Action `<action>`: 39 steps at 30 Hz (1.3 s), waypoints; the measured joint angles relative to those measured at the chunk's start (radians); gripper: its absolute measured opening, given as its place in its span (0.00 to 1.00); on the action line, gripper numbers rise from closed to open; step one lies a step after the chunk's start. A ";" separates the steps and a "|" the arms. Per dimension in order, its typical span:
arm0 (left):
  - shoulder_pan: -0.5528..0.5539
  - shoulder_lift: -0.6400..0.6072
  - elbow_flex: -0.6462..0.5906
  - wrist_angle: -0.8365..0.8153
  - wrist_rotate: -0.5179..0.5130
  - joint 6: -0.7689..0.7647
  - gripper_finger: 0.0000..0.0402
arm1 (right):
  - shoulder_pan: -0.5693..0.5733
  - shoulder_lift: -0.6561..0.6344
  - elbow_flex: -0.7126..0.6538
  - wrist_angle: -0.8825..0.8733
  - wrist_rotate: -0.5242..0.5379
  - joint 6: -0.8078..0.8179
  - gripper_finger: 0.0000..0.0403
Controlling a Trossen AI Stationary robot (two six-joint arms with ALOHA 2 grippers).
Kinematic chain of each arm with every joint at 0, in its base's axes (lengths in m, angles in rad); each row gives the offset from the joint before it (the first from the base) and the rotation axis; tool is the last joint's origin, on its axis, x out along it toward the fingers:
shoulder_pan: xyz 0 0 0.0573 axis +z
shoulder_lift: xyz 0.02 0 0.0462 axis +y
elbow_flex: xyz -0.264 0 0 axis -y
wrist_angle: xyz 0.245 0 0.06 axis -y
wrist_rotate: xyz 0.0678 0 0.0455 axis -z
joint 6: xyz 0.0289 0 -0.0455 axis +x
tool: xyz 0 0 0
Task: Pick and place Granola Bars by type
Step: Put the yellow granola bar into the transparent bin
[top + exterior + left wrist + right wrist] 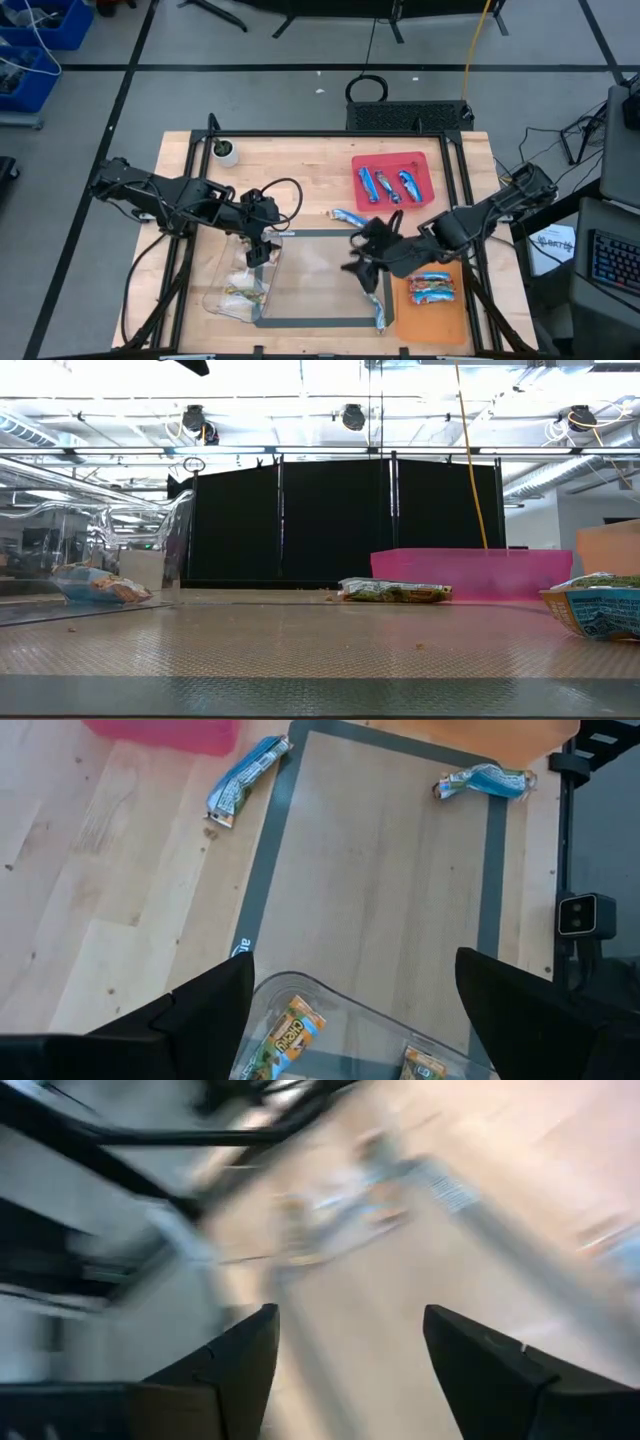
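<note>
Blue granola bars [388, 184] lie in a red tray [428, 165]. Red/orange bars [432, 288] lie on an orange tray [440, 318]. Tan-green bars [242, 293] lie in a clear tray [222, 275], also seen in the left wrist view as bars [285, 1040]. Two loose blue bars lie flat on the table, one [348, 215] near the red tray and one [377, 312] beside the orange tray. My left gripper [350, 1010] hangs open over the clear tray's far edge. My right gripper [350, 1340] is open and empty, above the table between the two loose bars.
A grey taped rectangle [310, 278] marks the table's middle. A small white pot with a plant [227, 152] stands at the far left corner. In the low view, one loose bar [395, 592] lies before the pink tray [470, 575], and another bar [600, 605] lies at the right.
</note>
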 joint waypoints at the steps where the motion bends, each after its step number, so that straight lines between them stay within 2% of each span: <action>1: 0.000 0.000 0.000 0.000 0.000 0.000 0.86 | -0.011 0.006 0.000 -0.038 0.034 -0.065 0.60; 4: 0.000 0.000 0.000 0.000 0.000 0.000 0.86 | -0.045 0.024 0.000 -0.124 0.119 -0.224 0.60; 9: 0.000 0.000 0.000 0.000 -0.002 -0.010 0.86 | -0.093 0.050 -0.026 -0.166 0.189 -0.331 0.56; 24: 0.001 0.000 0.000 0.004 -0.004 -0.050 0.86 | -0.148 0.053 -0.467 0.112 0.118 -0.452 0.53; 29: 0.001 0.000 0.000 0.004 -0.004 -0.049 0.86 | -0.198 0.053 -0.514 0.131 0.104 -0.537 0.52; 39: 0.001 0.000 0.000 0.004 -0.004 -0.054 0.86 | -0.278 0.053 -0.590 0.305 0.081 -0.641 0.51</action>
